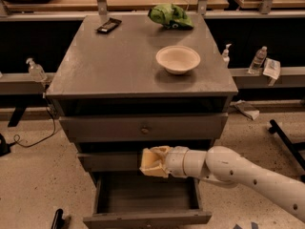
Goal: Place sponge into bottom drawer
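Note:
My gripper (pixel 151 162) reaches in from the right on a white arm, in front of the middle drawer's front. It is shut on the sponge (pixel 148 166), a pale yellow block, and holds it just above the bottom drawer (pixel 147 218). That drawer is pulled out, and its dark inside shows below the sponge. The sponge is clear of the drawer floor.
On the grey cabinet top (pixel 105 66) stand a white bowl (pixel 177 58), a green crumpled bag (pixel 170 15) and a flat black object (pixel 108 25). A shallower drawer with a round knob (pixel 144 128) is shut. Bottles (pixel 259 58) stand on ledges at both sides. A black leg (pixel 286 137) lies on the floor at the right.

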`<state>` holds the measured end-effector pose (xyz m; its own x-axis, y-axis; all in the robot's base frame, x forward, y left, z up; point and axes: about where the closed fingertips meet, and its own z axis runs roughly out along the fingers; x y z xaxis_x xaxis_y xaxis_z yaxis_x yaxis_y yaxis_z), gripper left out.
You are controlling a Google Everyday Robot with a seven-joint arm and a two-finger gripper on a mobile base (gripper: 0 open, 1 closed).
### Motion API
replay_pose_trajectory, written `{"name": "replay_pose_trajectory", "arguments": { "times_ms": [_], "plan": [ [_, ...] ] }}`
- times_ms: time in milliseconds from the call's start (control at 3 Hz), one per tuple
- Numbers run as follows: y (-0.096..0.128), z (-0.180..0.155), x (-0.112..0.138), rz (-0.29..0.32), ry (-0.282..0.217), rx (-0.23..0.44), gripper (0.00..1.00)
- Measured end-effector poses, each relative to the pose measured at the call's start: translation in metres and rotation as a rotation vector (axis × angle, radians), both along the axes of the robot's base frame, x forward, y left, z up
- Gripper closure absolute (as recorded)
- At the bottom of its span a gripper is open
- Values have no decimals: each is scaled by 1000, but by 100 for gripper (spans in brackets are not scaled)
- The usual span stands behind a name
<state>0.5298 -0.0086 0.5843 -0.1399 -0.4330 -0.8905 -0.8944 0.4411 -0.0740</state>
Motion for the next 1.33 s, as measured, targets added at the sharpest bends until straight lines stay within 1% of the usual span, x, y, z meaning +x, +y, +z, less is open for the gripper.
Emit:
{"name": "replay_pose_trajectory", "arguments": {
  "times_ms": [333, 667, 1000, 1333],
  "plan": [
    [-2, -3, 0, 0, -3, 2, 100],
    [-21, -43, -3, -2, -47, 22, 100],
    [-45, -101, -11, 5, -69, 47, 100],
    [-45, -100, -10, 6, -69, 47, 100]
  ]
}}
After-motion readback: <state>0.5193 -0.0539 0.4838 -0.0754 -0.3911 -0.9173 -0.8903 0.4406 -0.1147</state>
